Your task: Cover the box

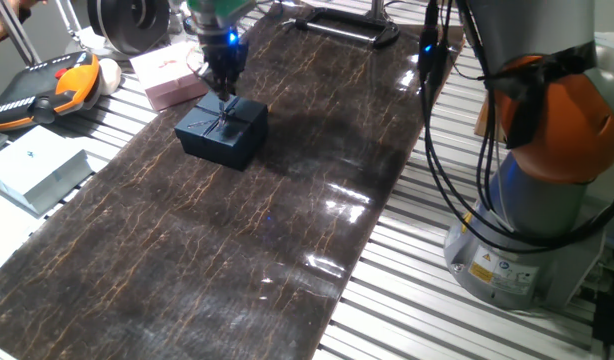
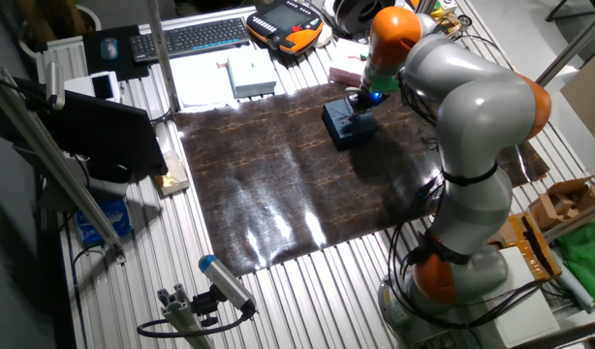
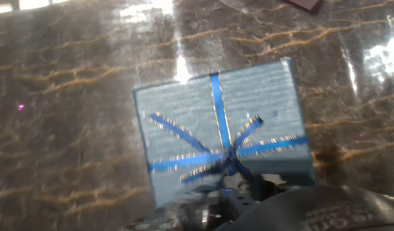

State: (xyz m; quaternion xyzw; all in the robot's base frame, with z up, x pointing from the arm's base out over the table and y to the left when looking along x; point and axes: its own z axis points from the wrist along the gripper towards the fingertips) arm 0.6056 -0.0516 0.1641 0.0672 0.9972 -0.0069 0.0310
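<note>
Claw [image 1: 225,88] directly above the navy box [image 1: 223,131], fingertips at the ribbon bow [image 1: 223,120] on top of the lid [image 1: 227,117]. Fingers close together at the bow, but whether they pinch it, or stand slightly parted, I cannot tell from any view.

Box stands on the dark marble-patterned mat [image 1: 207,240], toward the mat's far left part in one fixed view. Flat lid sits on the box, edges roughly lined up with the walls, ribbon crossing it both ways. Hand view shows the lid [image 3: 219,131] from above, blue ribbon [image 3: 217,106] meeting at the bow [image 3: 232,157] near the bottom centre of the frame, with the claw's own dark body [image 3: 293,208] blurred below it.

Pale pink box [image 1: 169,77] lies just beyond the mat's far left edge, near the navy box but apart from it. White flat box [image 1: 37,168] further left on the slatted counter [image 1: 507,330]. Orange-and-black pendant [image 1: 42,88] at far left.

From the other fixed view: arm [image 2: 477,107] bends over the mat [image 2: 278,184], claw [image 2: 360,109] down on the box [image 2: 348,126]. Keyboard [image 2: 191,37] and second white box [image 2: 251,74] beyond the mat.
</note>
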